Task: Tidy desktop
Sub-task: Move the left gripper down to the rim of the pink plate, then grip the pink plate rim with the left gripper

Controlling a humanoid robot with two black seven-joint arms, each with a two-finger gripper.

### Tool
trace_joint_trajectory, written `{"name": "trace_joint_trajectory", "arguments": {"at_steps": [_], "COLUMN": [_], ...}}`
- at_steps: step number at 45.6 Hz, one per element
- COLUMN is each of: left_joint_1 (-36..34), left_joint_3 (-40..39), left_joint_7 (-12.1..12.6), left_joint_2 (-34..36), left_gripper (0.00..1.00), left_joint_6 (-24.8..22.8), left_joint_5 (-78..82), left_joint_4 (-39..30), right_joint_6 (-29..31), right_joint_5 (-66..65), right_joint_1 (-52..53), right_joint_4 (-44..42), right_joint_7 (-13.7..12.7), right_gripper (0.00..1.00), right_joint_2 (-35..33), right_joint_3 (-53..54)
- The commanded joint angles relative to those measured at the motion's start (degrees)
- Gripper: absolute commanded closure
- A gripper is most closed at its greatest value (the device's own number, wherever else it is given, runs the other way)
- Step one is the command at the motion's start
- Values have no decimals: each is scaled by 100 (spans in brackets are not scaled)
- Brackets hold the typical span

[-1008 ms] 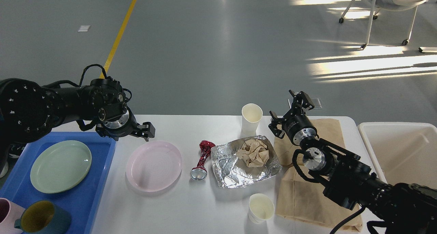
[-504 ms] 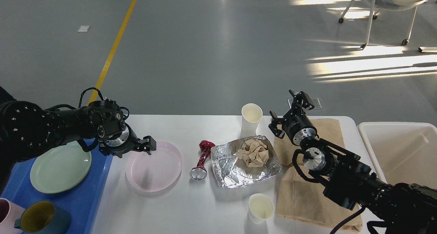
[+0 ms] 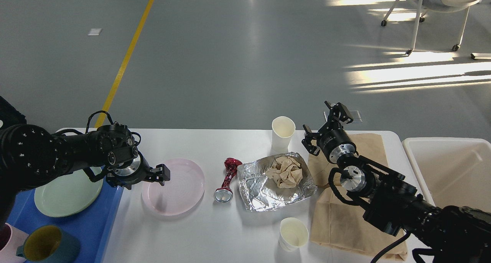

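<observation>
The white desktop [image 3: 215, 232] holds a pink plate [image 3: 174, 186], a red foil-wrapped piece [image 3: 228, 178], a sheet of foil [image 3: 261, 194] with crumpled brown paper [image 3: 285, 171] on it, an upright paper cup [image 3: 283, 132], a second paper cup [image 3: 293, 234] and a flat brown paper bag [image 3: 345, 221]. My left gripper [image 3: 140, 178] hangs low and open at the pink plate's left rim, one finger over the plate. My right gripper [image 3: 324, 124] stands open and empty above the bag's far end, just right of the upright cup.
A blue tray [image 3: 92, 224] at the left carries a green plate [image 3: 65, 194] and two mugs [image 3: 46, 249]. A white bin [image 3: 452, 171] sits past the desktop's right edge. Grey floor with a yellow line lies beyond.
My left gripper has come down and toward me, from above the tray's far corner to the pink plate's left rim. The right arm and all objects are unchanged.
</observation>
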Motion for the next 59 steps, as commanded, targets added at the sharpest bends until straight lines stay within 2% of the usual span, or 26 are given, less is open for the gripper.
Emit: {"name": "trace_joint_trajectory", "arguments": {"at_steps": [1, 16, 31, 44, 55, 59], "left_joint_1": [59, 217, 357, 516, 533, 533], "left_joint_3": [-2, -11, -37, -398, -398, -398], "left_joint_7": [0, 9, 9, 27, 27, 114], "left_joint_2": [5, -65, -91, -118, -126, -126], "left_gripper": [4, 4, 4, 4, 7, 10], "left_joint_6": [17, -44, 114, 237, 185, 176], "left_joint_5": [0, 9, -8, -17, -17, -17], "left_joint_4": [26, 140, 193, 316, 316, 307], "right_joint_6": [0, 0, 0, 0, 0, 0], "right_joint_5": [0, 0, 0, 0, 0, 0], "right_joint_1": [1, 1, 1, 1, 1, -7], "right_joint_4": [0, 0, 0, 0, 0, 0], "right_joint_7": [0, 0, 0, 0, 0, 0], "right_gripper": [0, 0, 0, 0, 0, 0], "right_joint_2": [0, 0, 0, 0, 0, 0], "right_joint_3": [0, 0, 0, 0, 0, 0]}}
